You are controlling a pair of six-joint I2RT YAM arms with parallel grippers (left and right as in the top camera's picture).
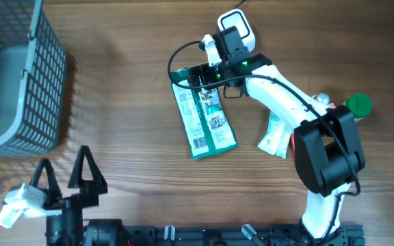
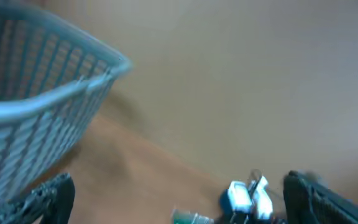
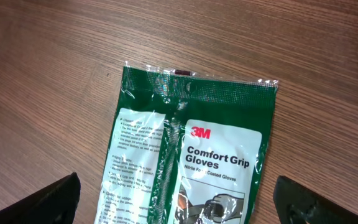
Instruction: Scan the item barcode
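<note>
Wooden table (image 1: pixel 128 102): carries all items.

Grey mesh basket (image 1: pixel 19 75): far left corner of the table.

Right gripper (image 3: pixel 179 205): positioned above the sealed header end of the glove package. Jaws spread wide, one on each side of the package width, clamped on nothing.

Glove package (image 1: pixel 204 119): green, lying flat at table centre. Its long axis runs from the far side towards the near side, with the near end angled slightly to the right. The header end points to the far side, and the white barcode panel (image 1: pixel 200 143) sits at the near end, facing up.

Left gripper (image 1: pixel 66 174): near the front left edge, well apart from the package. Jaws spread, empty.

Small white-and-green packet (image 1: pixel 273 137): right of the package, partly beneath the right arm.

Green round object (image 1: pixel 358 104): far right.
</note>
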